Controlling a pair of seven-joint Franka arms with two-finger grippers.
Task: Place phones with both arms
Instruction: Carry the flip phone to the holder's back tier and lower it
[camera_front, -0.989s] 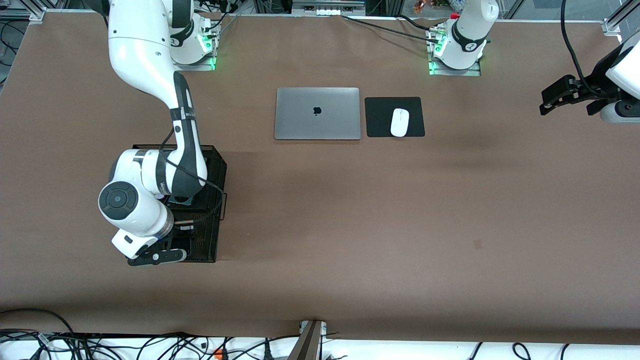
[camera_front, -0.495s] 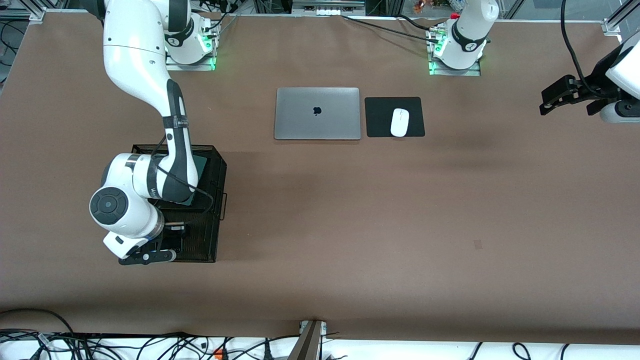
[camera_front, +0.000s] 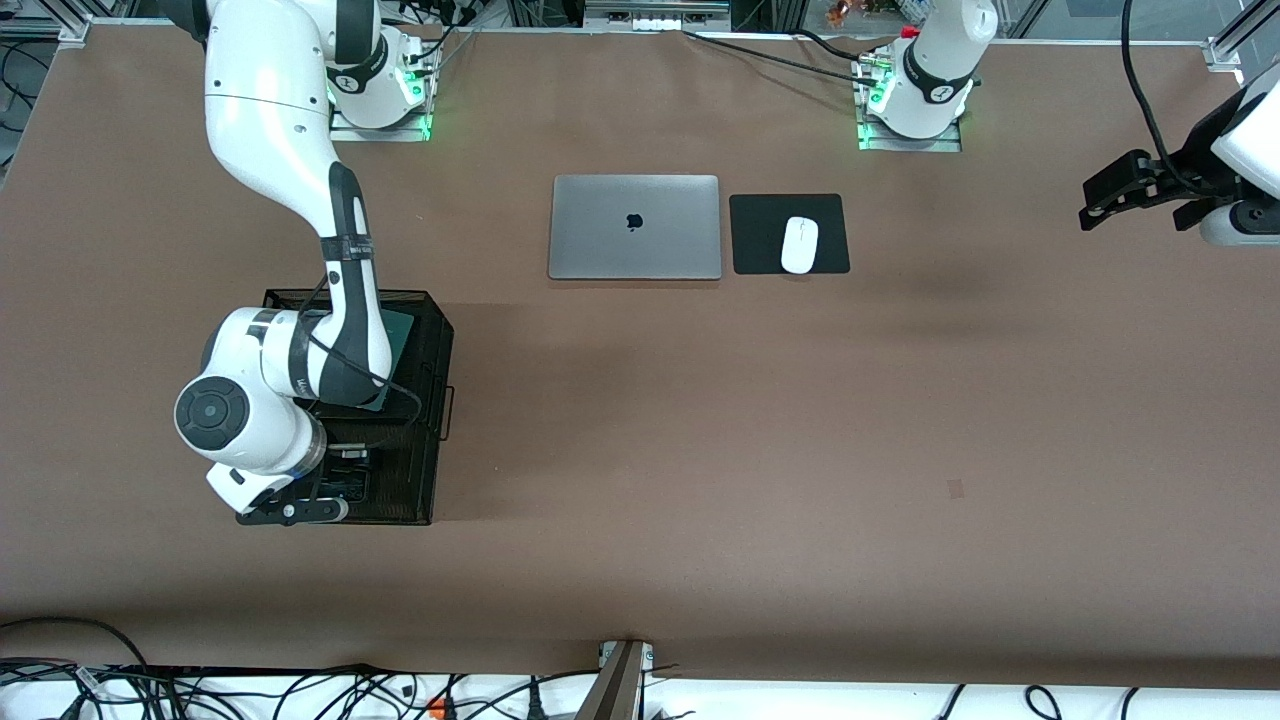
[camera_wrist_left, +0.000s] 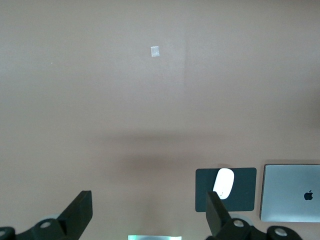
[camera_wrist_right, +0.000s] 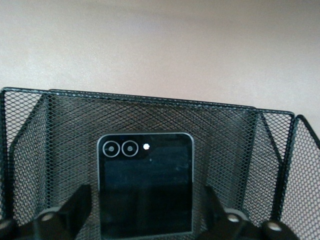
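Observation:
My right gripper (camera_wrist_right: 148, 210) hangs open inside the black mesh basket (camera_front: 432, 440) at the right arm's end of the table. A small squarish black phone (camera_wrist_right: 145, 185) with two camera lenses lies flat on the basket floor. It sits between the spread fingers (camera_wrist_right: 80, 202), with a gap on each side. In the front view the right wrist hides part of that phone. A dark green phone (camera_front: 401, 335) lies in the same basket, farther from the front camera and partly under the right forearm. My left gripper (camera_front: 1105, 195) waits open in the air over the left arm's end of the table.
A shut grey laptop (camera_front: 634, 227) lies between the two bases. Beside it, a white mouse (camera_front: 799, 244) rests on a black pad (camera_front: 760, 235). The basket's mesh walls (camera_wrist_right: 225, 125) stand close around the right gripper. A small pale mark (camera_wrist_left: 155, 51) is on the brown table.
The right arm has slid a little toward its end of the table and settled lower over the basket, uncovering more of the green phone. The left arm has not moved.

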